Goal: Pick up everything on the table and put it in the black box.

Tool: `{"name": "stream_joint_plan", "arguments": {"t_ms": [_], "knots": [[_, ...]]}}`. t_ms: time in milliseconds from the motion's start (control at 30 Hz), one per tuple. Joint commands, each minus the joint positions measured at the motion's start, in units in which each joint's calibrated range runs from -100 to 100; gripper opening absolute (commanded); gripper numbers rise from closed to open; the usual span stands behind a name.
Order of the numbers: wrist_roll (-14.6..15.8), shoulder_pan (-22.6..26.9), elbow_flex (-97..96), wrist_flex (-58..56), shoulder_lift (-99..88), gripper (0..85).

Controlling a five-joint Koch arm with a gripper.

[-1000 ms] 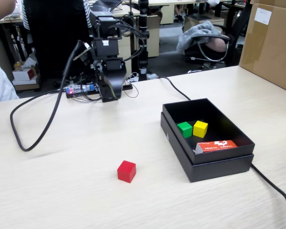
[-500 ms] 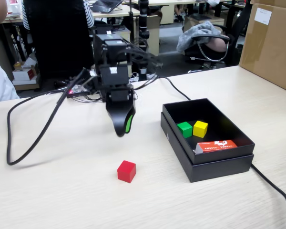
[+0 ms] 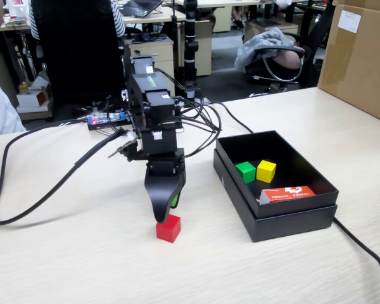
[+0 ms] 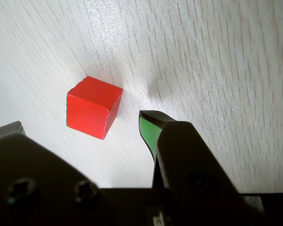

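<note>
The gripper (image 3: 166,212) has swung forward and dropped from its folded pose at the back of the table (image 3: 69,253) within the last second, and now hangs tip-down right over the red cube (image 3: 168,228), the only cube still outside the box (image 3: 291,218).

In the wrist view, going left to right, one dark jaw sits at the lower left edge, the red cube (image 4: 93,113) lies in the gap just ahead of and between the jaws, and the green-padded fingertip (image 4: 150,129) stands just to its right, not touching it. The jaws are open, with bare tabletop (image 4: 217,70) showing between pad and cube. The cube sits a little skewed to the jaw line, one corner turned toward the green pad.

To the right of the gripper in the fixed view, the box already holds the green cube (image 3: 245,171) and the yellow cube (image 3: 266,171) side by side, with an orange-and-white carton (image 3: 289,193) leaning at its near wall.

The quick descent suggests the last pick is under way: two of three cubes are in, and the reach has all but arrived. A short further drop should put the jaws around the red cube before they close. Because the cube is turned, the pads may catch a corner and twist it rather than clamp it squarely.
</note>
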Motion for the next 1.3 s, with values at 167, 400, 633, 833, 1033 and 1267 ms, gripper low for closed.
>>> {"name": "stream_joint_plan", "arguments": {"t_ms": [167,400,633,833,1033,1267], "knots": [[0.4,-0.2,6.7,2.2,5.7,47.9],[0.1,-0.4,7.9,2.6,7.3,44.3],[-1.1,-0.9,7.6,2.9,7.5,11.4],[-2.6,-1.2,4.5,5.5,3.1,0.9],[-4.9,0.6,-5.3,5.7,-15.2,0.8],[-7.5,5.8,-20.0,5.7,-41.7,0.8]]}}
